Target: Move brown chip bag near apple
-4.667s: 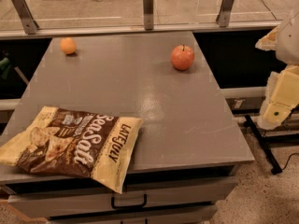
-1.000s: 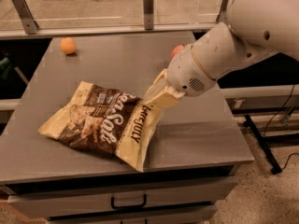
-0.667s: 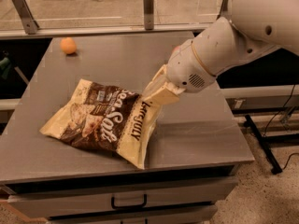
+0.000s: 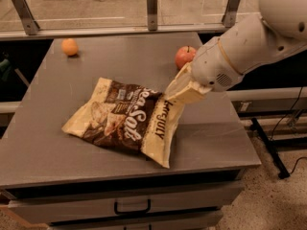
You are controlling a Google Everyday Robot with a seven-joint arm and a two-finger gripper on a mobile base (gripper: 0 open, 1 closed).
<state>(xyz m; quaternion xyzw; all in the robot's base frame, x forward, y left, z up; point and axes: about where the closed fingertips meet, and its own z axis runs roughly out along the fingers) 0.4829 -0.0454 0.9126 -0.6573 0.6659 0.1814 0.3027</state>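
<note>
Grey tabletop (image 4: 53, 159) carries the brown chip bag (image 4: 125, 121) at its middle. The gripper (image 4: 181, 91) is clamped on the bag's far right edge. Best to drag low and slowly toward the apple (image 4: 184, 57) just beyond, stopping short of nudging it. A small orange (image 4: 70, 47) sits far left.

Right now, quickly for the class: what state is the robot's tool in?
Tool: closed on a raised corner of the brown chip bag, just in front of the apple.
</note>
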